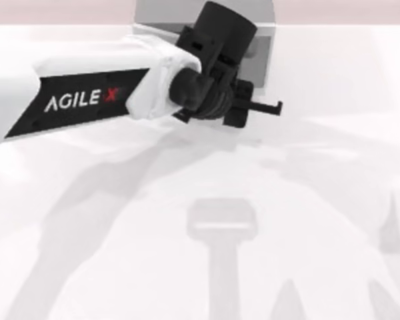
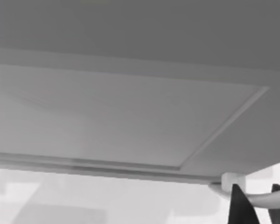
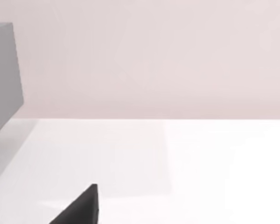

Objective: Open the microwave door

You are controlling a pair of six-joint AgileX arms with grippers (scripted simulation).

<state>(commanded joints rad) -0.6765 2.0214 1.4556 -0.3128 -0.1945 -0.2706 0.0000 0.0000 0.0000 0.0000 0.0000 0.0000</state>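
The grey microwave [image 1: 263, 27] stands at the back middle of the table, largely covered by my left arm. In the left wrist view the microwave door [image 2: 130, 116], with its large window, fills most of the picture from very close. Its pale bar handle [image 2: 266, 198] runs along one edge of the door. My left gripper [image 2: 259, 205] has one dark fingertip on each side of this bar and is shut on it. From above, the left gripper [image 1: 270, 107] sits at the microwave's front, near its right end. Only one fingertip [image 3: 81, 207] of the right gripper shows.
A grey side of the microwave [image 3: 4, 74] shows far off in the right wrist view, with bare white table [image 3: 177, 163] in front of it. Arm shadows lie across the white table [image 1: 120, 220] in the top view.
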